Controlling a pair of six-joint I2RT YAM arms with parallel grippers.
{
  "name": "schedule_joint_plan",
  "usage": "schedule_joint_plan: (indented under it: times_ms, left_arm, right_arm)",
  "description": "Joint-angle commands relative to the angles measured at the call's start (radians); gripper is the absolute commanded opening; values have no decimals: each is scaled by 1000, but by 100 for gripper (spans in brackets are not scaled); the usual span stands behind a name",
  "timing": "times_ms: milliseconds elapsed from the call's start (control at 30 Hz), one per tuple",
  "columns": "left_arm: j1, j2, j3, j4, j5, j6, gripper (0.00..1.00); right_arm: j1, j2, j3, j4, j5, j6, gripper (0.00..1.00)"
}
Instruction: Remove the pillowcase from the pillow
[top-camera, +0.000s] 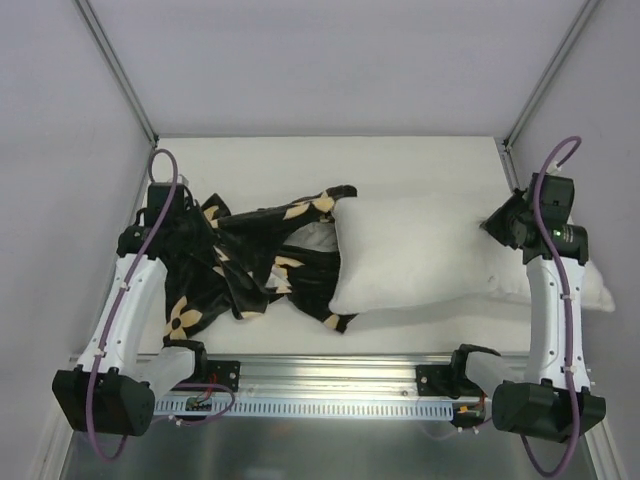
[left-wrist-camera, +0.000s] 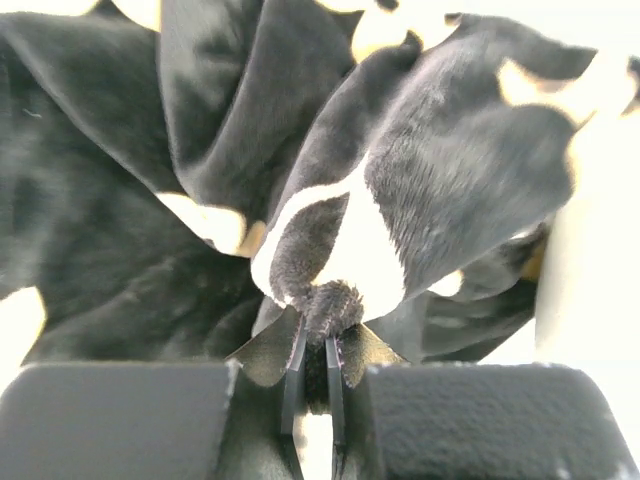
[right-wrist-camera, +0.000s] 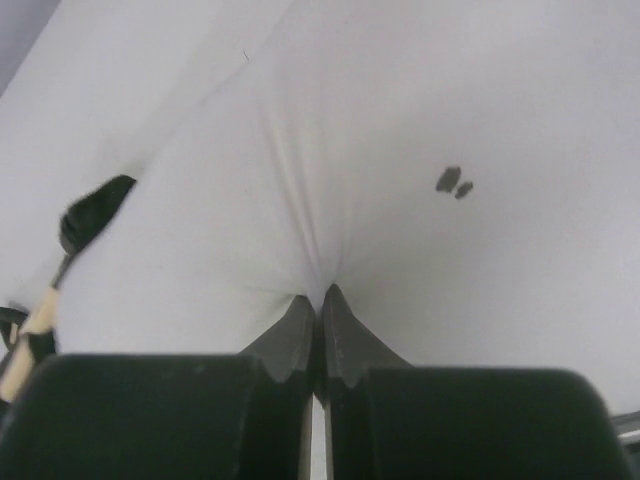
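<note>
Rail (top-camera: 330, 378): silver, runs along the near edge, under both arm bases.
Left gripper (left-wrist-camera: 315, 335): pressed together, pinches a small dark tuft of pillowcase between the fingertips; in the top view sits at the far left of the heap (top-camera: 190, 215).
Right gripper (right-wrist-camera: 318, 300): pressed together, pinches a fold of pillow, with creases fanning out from the fingertips; in the top view bites the far right part of the cushion (top-camera: 497, 225).
Pillowcase (top-camera: 240, 265): black, velvety, with tan flower motifs; lies bunched in deep folds on the left half of the table, between the left arm and the pillow. Close up (left-wrist-camera: 450, 170), rises in thick ridges from the pinched tuft.
Pillow (top-camera: 410, 260): white, plain, held up by the right gripper over the middle and right of the table, mostly bare. Left end meets the pillowcase, with black edges curling round its far and near corners; cannot tell whether that end sits inside the opening. Right end passes under the right arm and reaches the table's right edge. Fills nearly all of the right wrist view (right-wrist-camera: 400, 120).
Specks (right-wrist-camera: 453, 181): two small dark marks on the pillow, right of the pinch.
Table (top-camera: 300, 160): white, bare strip behind the fabric.
</note>
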Motion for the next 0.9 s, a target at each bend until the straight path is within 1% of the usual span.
schedule_joint_plan:
  times_ms: [0, 67, 100, 167, 300, 400, 433, 533, 600, 667, 700, 800, 833, 867]
  left_arm:
    - [73, 42, 203, -42, 58, 77, 0]
    - [115, 91, 291, -46, 56, 91, 0]
    - [125, 112, 375, -52, 42, 91, 0]
    - [166, 174, 488, -77, 48, 85, 0]
    - [233, 225, 622, -103, 43, 68, 0]
    - [286, 229, 677, -108, 66, 45, 0]
    - [286, 232, 685, -108, 75, 43, 0]
    - [286, 241, 679, -108, 105, 54, 0]
    - [287, 234, 653, -108, 51, 61, 0]
    - [303, 225, 635, -108, 34, 63, 0]
    - [304, 223, 623, -108, 16, 63, 0]
    - [313, 228, 599, -109, -16, 63, 0]
    - [315, 229, 593, -108, -20, 66, 1]
    - [315, 231, 586, -108, -3, 74, 11]
  right_arm:
    - [-71, -4, 230, 16, -56, 19, 1]
    - [-100, 10, 284, 16, -82, 46, 1]
    - [-105, 27, 308, 16, -91, 73, 1]
    - [-109, 51, 371, 27, -122, 98, 1]
    - [-109, 71, 425, 61, -148, 153, 1]
    - [-109, 87, 427, 128, -208, 190, 1]
    - [-108, 94, 419, 152, -255, 202, 1]
    - [-90, 119, 373, 205, -285, 192, 1]
    - [-54, 134, 314, 223, -289, 172, 1]
    - [-9, 159, 254, 232, -282, 146, 1]
    - [5, 165, 178, 252, -265, 139, 1]
    - [42, 205, 59, 295, -257, 115, 1]
    - [50, 217, 40, 308, -266, 110, 1]
    - [52, 241, 28, 312, -276, 96, 16]
